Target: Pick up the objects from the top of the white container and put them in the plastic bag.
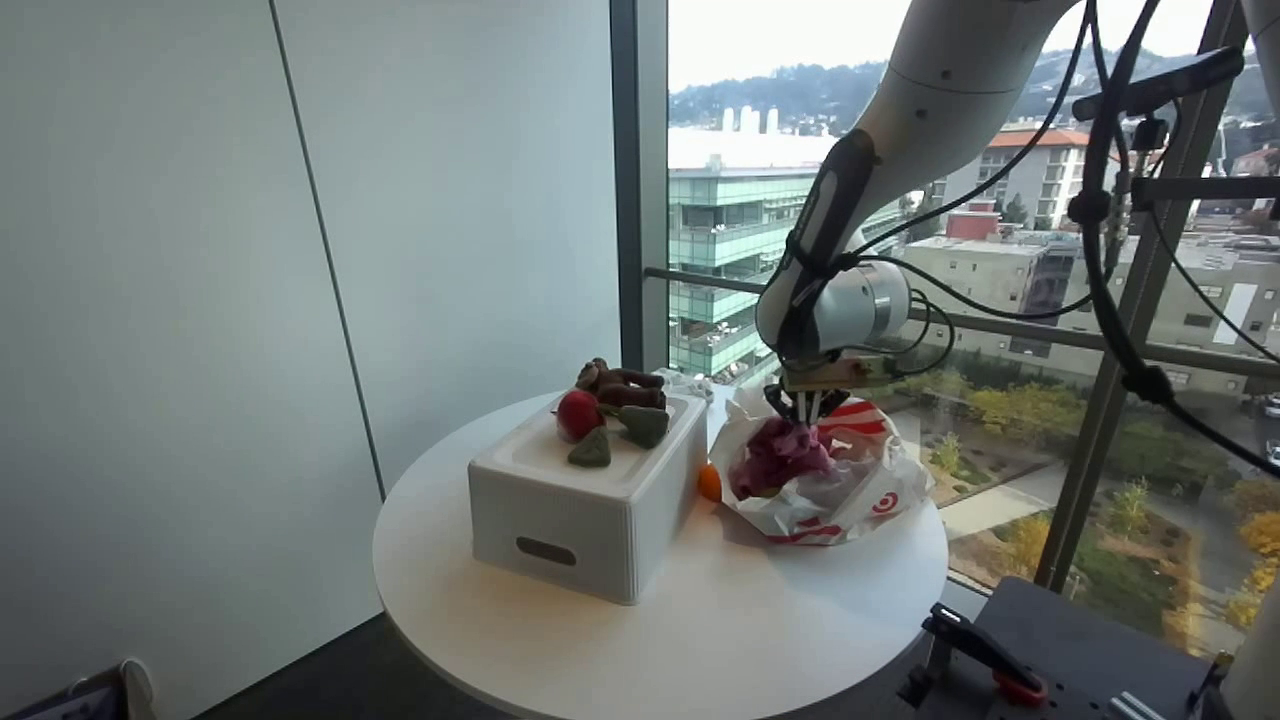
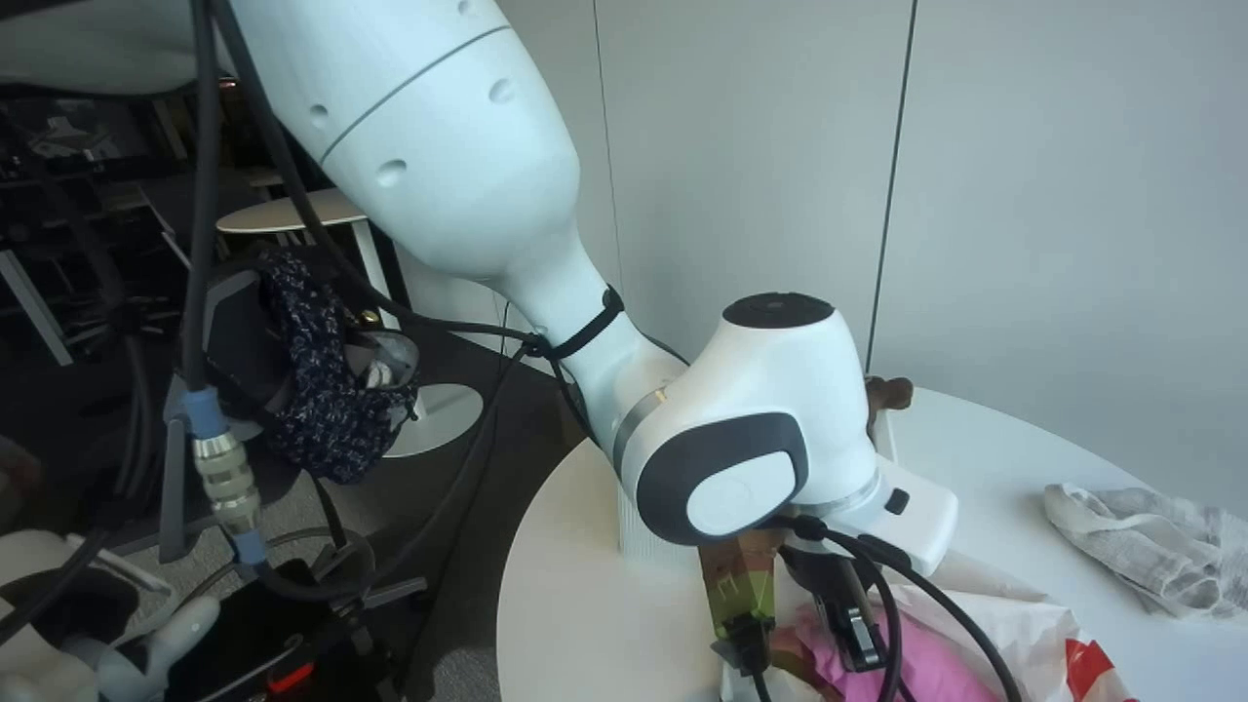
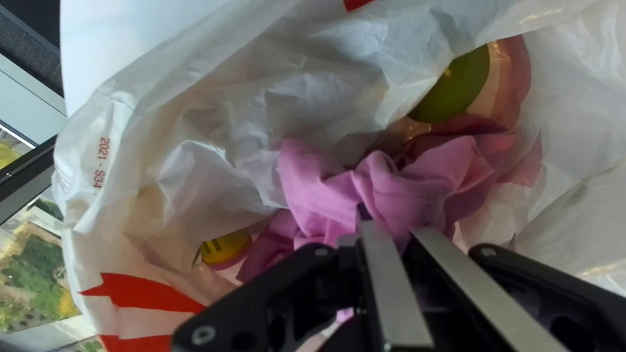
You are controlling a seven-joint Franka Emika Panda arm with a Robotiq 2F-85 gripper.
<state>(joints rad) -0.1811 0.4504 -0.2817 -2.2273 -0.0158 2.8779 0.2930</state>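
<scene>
In the mouth of the plastic bag (image 1: 850, 495), the fingers (image 3: 390, 281) stood almost together, pinching a bunched fold of pink cloth (image 3: 325, 190). In an exterior view the bag sat at the right of the round worktop (image 1: 720, 630), with the white container (image 1: 560, 505) to its left. On top of the container lay a red round object (image 1: 578, 414), two dark green pieces (image 1: 643, 426) near it, and a brown object (image 1: 638, 396) at the far side. An orange item (image 1: 709, 484) lay on the worktop between container and bag.
</scene>
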